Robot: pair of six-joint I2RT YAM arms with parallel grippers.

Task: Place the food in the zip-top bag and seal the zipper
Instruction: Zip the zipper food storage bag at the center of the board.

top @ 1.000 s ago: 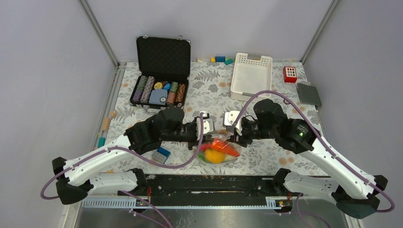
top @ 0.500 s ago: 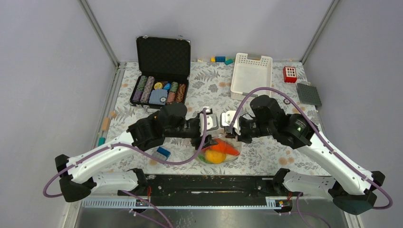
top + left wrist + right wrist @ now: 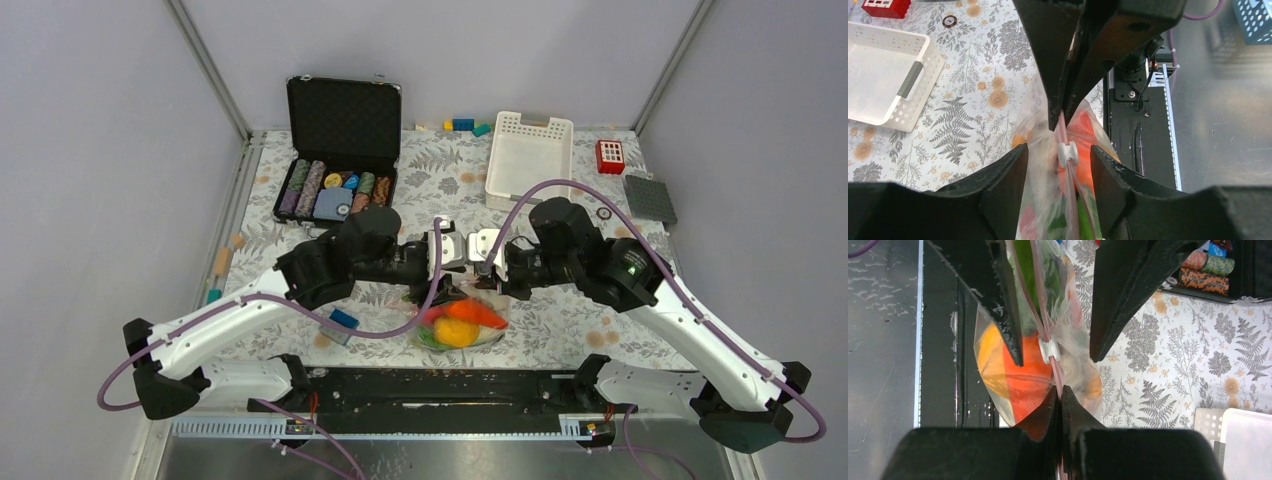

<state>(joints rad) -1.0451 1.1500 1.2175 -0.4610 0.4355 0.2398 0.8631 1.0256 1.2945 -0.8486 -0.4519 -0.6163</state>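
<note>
Clear plastic bulging with orange, red and green food [image 3: 452,330] marks the zip-top bag [image 3: 492,322], which hangs near the table's 6 o'clock edge, directly beneath both wrists. Over the last second the left gripper [image 3: 1058,152] has moved toward 3 o'clock until it almost meets the right gripper [image 3: 1060,394], and the bag has shifted slightly toward 3 o'clock. I read this as lining up on the zipper: the filling looks finished and the sealing remains.

The top view hides both sets of fingertips under the wrist housings. The left wrist view shows its own fingers spread on either side of the white slider [image 3: 1067,154], apparently clear of it. The right gripper's jaws come in from 12 o'clock, pressed together on the pink zipper strip just beyond the slider. The right wrist view shows the same pinch from the other side, at 6 o'clock, with the slider [image 3: 1048,350] toward 12 o'clock. I cannot tell how much of the track is already closed.
</note>
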